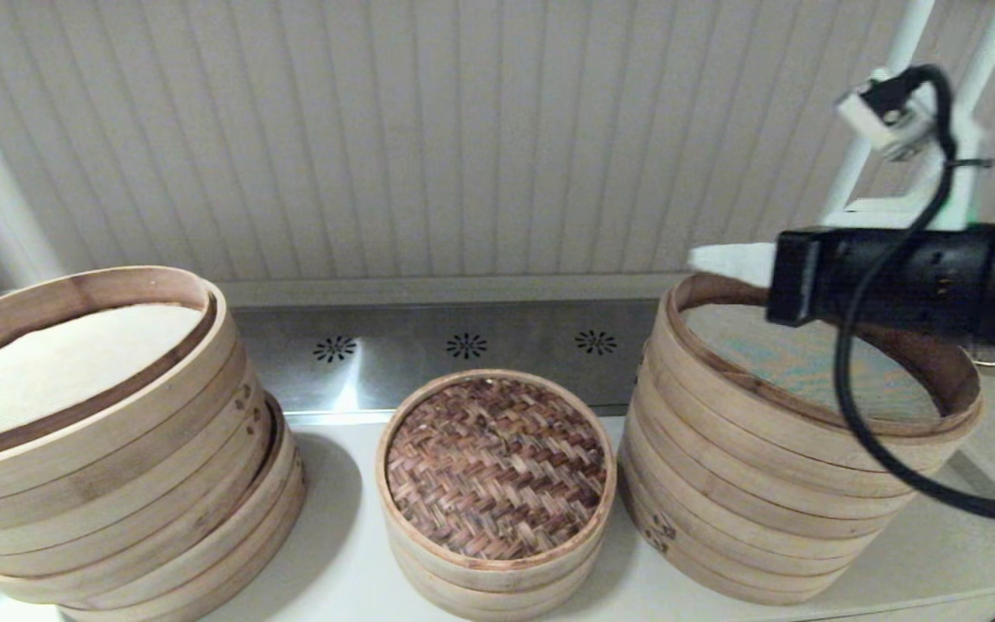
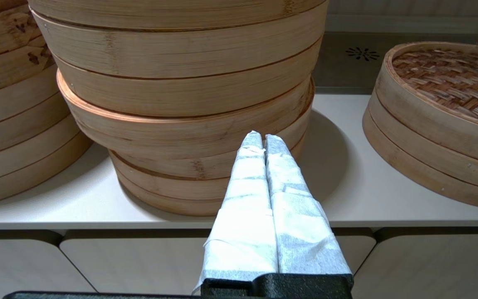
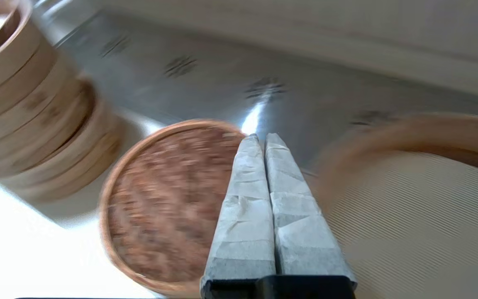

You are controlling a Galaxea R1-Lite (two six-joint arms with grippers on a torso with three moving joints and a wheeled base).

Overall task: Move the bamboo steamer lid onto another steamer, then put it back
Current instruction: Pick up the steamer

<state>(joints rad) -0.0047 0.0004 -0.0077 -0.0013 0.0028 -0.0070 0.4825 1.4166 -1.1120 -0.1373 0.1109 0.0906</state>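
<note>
While the right gripper (image 3: 262,139) hangs in the air above the far-left rim of the tall stack (image 1: 774,484), its two paper-wrapped fingers (image 3: 245,199) are pressed flat together with nothing between them. In the head view only a white fingertip shows at the stack's left upper edge, ahead of the black arm.

The bamboo steamer lid (image 1: 496,466) sits centred on the counter (image 1: 351,553) between the two larger stacks — seated on a low steamer (image 1: 497,579), woven brown top facing up, pale rim flush with the band beneath. Untouched by either gripper.

Left gripper (image 2: 262,139): low, at the counter's front edge, pointing at the base of the wide leaning stack (image 1: 109,466); fingers (image 2: 293,207) closed against each other, empty, clear of the bamboo.

The wide leaning stack stands at the left, upper tiers shifted off the lower ones, whitish liner visible in the top tray. Tall stack at the right, liner also visible in its top tier. Behind them — a steel panel (image 1: 463,345) with three flower-shaped perforations.
</note>
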